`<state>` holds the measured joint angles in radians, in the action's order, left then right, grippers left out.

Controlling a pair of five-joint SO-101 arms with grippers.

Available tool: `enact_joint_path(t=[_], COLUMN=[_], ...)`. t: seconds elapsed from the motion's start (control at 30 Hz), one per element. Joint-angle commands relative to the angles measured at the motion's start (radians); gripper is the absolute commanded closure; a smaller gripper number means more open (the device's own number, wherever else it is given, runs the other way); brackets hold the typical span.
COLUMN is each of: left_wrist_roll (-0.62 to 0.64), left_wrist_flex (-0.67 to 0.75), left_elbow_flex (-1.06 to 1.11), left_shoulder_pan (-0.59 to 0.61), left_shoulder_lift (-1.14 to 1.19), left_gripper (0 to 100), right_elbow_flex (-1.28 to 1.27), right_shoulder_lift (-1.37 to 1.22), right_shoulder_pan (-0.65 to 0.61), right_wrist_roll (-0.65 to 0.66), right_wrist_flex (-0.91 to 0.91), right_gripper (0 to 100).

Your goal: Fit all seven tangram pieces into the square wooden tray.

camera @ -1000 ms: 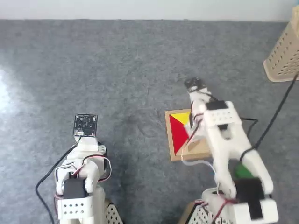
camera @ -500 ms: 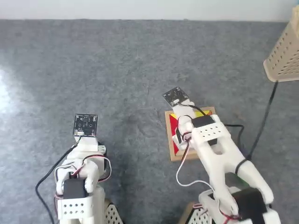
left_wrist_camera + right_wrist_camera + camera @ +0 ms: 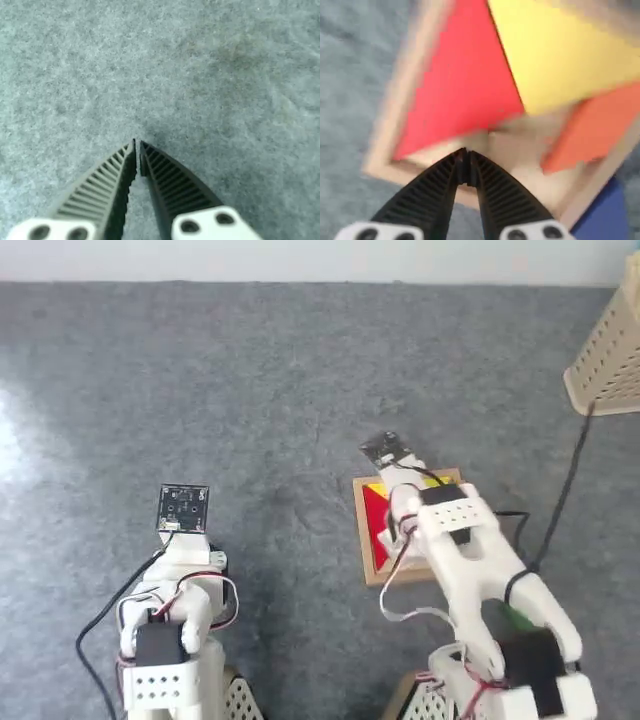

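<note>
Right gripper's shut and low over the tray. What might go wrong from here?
The shut right gripper hangs close to the red piece; a sideways sweep may dislodge it or slide the tray.
The blue piece lies outside the tray rim beside the gripper and may get knocked away.

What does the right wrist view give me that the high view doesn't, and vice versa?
Right wrist view: an orange flat piece in the square wooden tray, a blue shape past its rim, and the shut right gripper over bare tray floor. High view: the left arm over grey carpet and a beige perforated basket. Both: that tray holding a red triangle and a yellow triangle.
</note>
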<state>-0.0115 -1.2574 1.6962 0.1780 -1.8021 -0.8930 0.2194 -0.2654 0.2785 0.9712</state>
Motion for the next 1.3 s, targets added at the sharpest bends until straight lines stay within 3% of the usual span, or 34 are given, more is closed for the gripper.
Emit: enact_joint_path(t=[0.0, 0.53, 1.0, 1.27], left_wrist_roll=[0.006, 0.006, 0.006, 0.006], left_wrist_flex=[-0.005, -0.005, -0.005, -0.005], left_elbow_flex=[-0.012, -0.012, -0.012, -0.012], left_shoulder_pan=[0.0, 0.0, 0.0, 0.0], left_shoulder_lift=[-0.017, -0.017, -0.017, -0.017], left_gripper=[99, 99, 99, 99], right_elbow_flex=[0.011, 0.023, 0.272, 0.423], right_shoulder_lift=[0.005, 0.07, -0.168, -0.337], right_shoulder_pan=[0.062, 0.073, 0.166, 0.159], right_wrist_roll=[0.028, 0.008, 0.018, 0.018], right_wrist_flex=[0.004, 0.01, 0.01, 0.01], right_gripper=[99.2, 99.2, 99.2, 99.2])
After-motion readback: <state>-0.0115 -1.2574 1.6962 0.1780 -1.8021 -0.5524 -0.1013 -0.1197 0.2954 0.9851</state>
